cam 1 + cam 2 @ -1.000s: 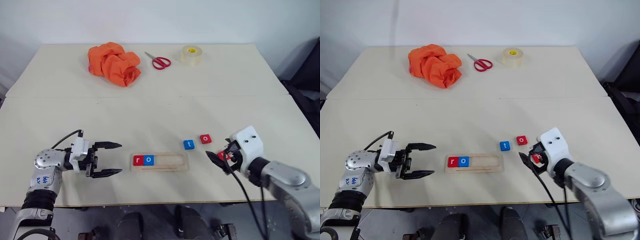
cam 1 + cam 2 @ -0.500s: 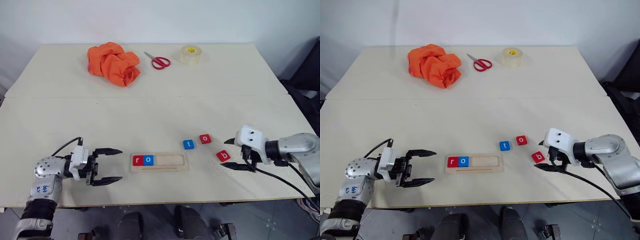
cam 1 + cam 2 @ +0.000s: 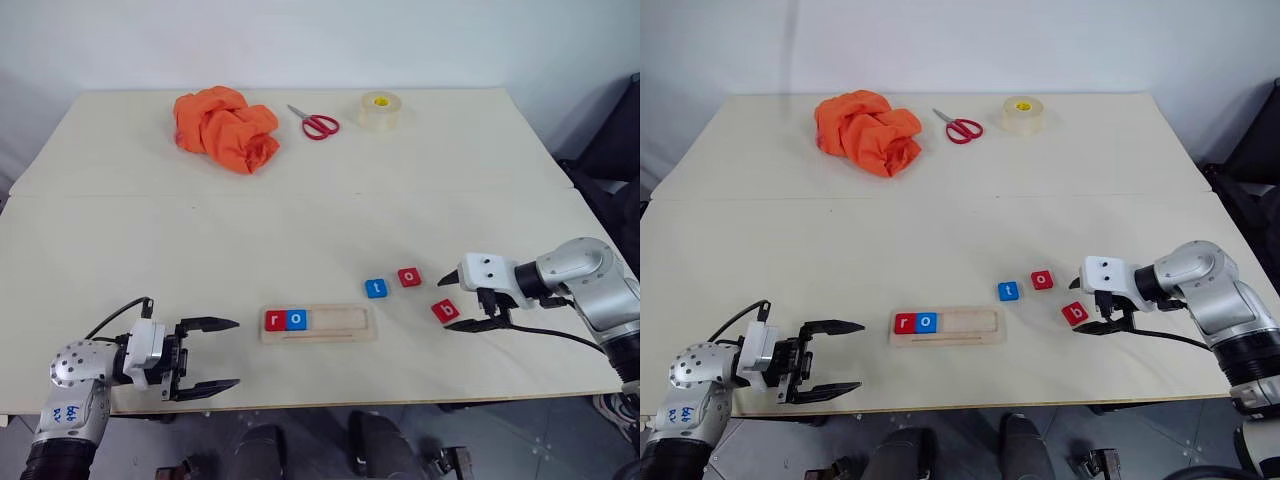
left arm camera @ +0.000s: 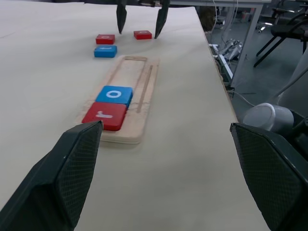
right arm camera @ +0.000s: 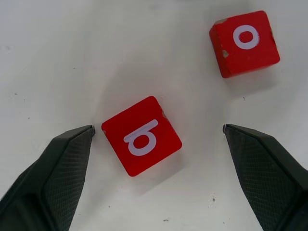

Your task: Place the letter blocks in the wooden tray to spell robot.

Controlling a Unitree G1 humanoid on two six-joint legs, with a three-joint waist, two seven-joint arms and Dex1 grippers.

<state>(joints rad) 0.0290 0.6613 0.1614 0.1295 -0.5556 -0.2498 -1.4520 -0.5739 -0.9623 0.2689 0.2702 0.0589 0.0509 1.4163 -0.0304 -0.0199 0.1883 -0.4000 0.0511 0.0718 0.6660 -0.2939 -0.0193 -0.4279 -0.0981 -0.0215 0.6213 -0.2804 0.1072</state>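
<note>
Stretching lengthwise left to right near the desk's [image 3: 300,230] front edge, the wooden tray [image 3: 340,325] holds the red r [image 3: 275,320] and blue o [image 3: 297,320] at its left end, three places bare. The right pincer [image 3: 452,302], spread and grasping nothing, straddles the red b [image 3: 446,311] just right of the tray; the left pincer [image 3: 222,354], also released, sits well left. The right wrist view shows the b [image 5: 141,135] skewed between the fingers, nearer one than the other.

red r block [image 3: 275,320], blue o [image 3: 297,320], blue t [image 3: 376,288], red o [image 3: 410,277], red b [image 3: 446,311]
</note>
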